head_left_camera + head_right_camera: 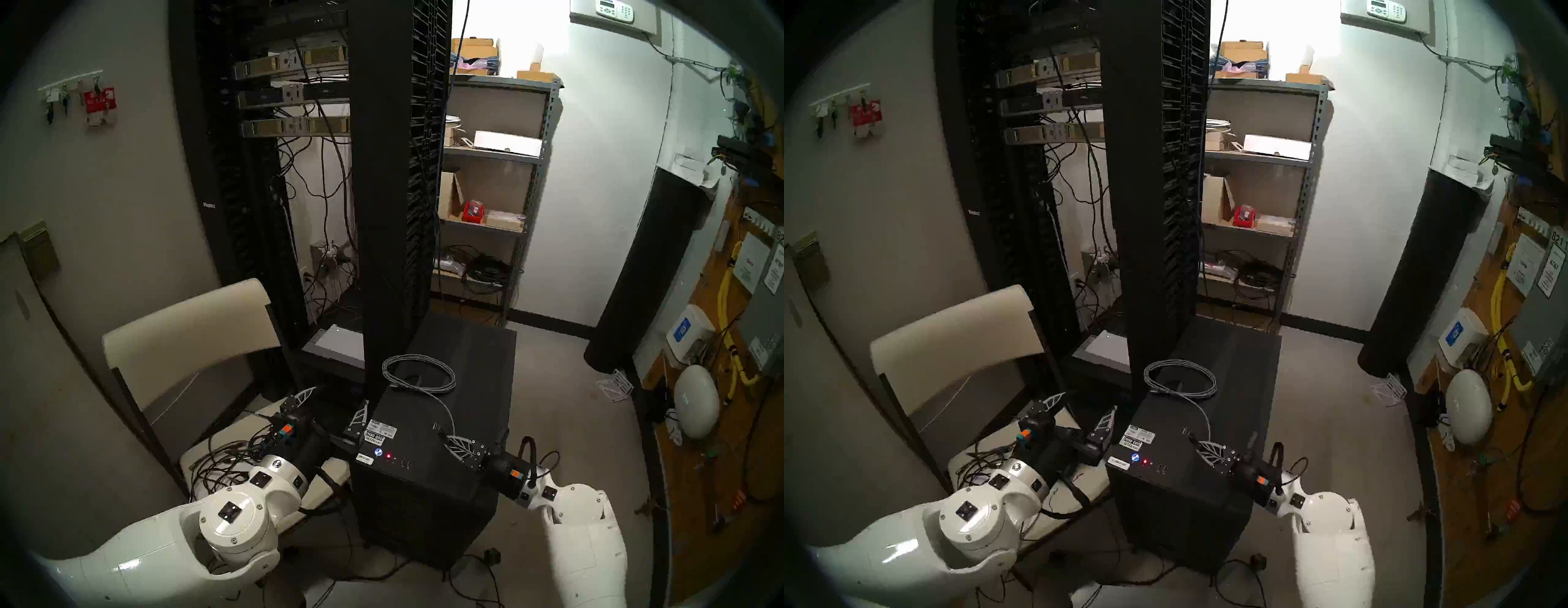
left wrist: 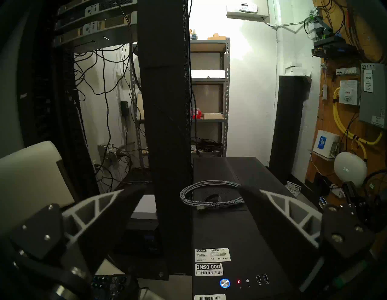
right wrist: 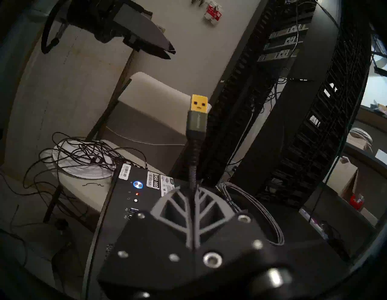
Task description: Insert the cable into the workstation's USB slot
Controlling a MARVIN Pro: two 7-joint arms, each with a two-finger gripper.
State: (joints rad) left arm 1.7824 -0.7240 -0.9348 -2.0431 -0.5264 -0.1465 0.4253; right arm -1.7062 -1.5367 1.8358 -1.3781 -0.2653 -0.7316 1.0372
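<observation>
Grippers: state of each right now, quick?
Left gripper: open, holding nothing, beside the workstation.
Right gripper: shut on the cable, plug sticking out past the fingertips, not yet in a USB slot.
</observation>
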